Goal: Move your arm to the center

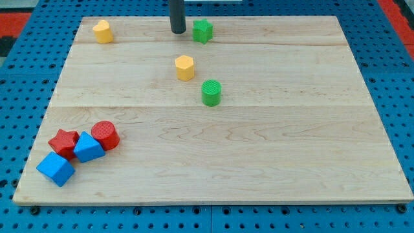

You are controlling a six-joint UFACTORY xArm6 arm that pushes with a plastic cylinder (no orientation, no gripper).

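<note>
Presently my tip (178, 32) is resting on the desk (259, 149) near the view's top edge, a little left of the middle. The tool is a plain dark rod with no jaws, so nothing is spreading, pressing together or pinching; it is holding nothing and touching no block. The green star block (202, 30) is sitting just beside it on the view's right, apart from it by a narrow gap. The yellow hexagonal block (185, 67) is lying below the tip, and the green cylinder (211, 92) is standing lower again and slightly to the right. The centre of the desk is lying further down the view from the tip, below the green cylinder.

A second yellow block (102, 31), its shape unclear, is occupying the top left corner. At the bottom left, four blocks are clustering in contact: a red star block (63, 142), a red cylinder (105, 135), a blue block (88, 147) between them, and a blue cube (55, 169) nearest the corner.

The desk is showing pale wooden planks with fine grain running left to right. Around it a blue perforated board (13, 97) is showing, with red surfaces (396, 13) at the upper corners. The blocks are showing a ribbed, matt finish.
</note>
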